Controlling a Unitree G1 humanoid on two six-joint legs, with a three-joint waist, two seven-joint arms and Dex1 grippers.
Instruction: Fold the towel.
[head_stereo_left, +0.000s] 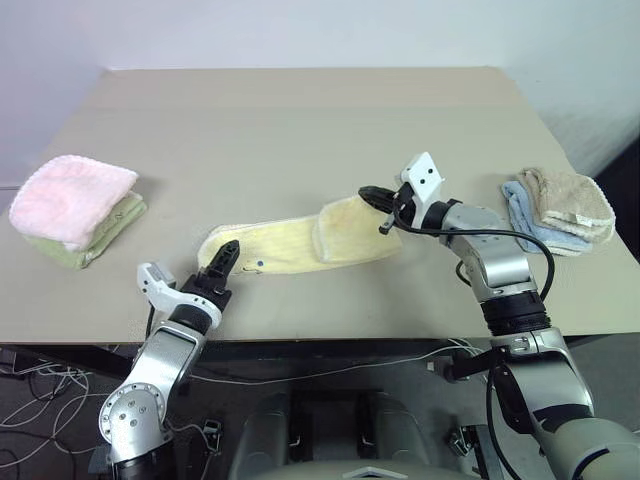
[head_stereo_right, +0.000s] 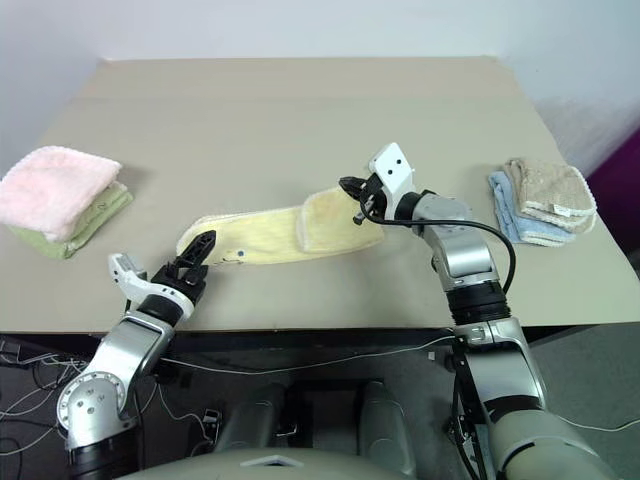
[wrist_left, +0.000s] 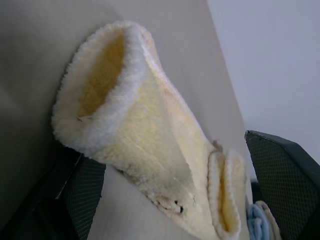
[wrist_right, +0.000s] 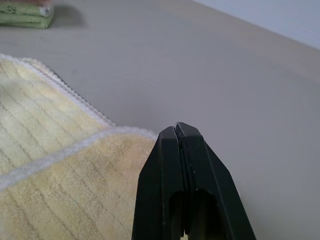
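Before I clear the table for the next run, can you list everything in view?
yellow towel: one, pale yellow, table middle, right end folded over.
pink towel: one, pink, left edge, atop a green towel.
beige towel: one, beige, right edge, atop a blue towel.
table: one, tan.
cables: several, floor below.
left gripper: one, black, open, at the yellow towel's left end.
right gripper: one, black, shut, over the folded end.

Beige table (head_stereo_left: 300, 120) against white wall (head_stereo_left: 300, 30) (cables (head_stereo_left: 40, 385) beneath).

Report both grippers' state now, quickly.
Left gripper: open, at the towel's near end, holding nothing.
Right gripper: shut, empty, above the towel's folded end.
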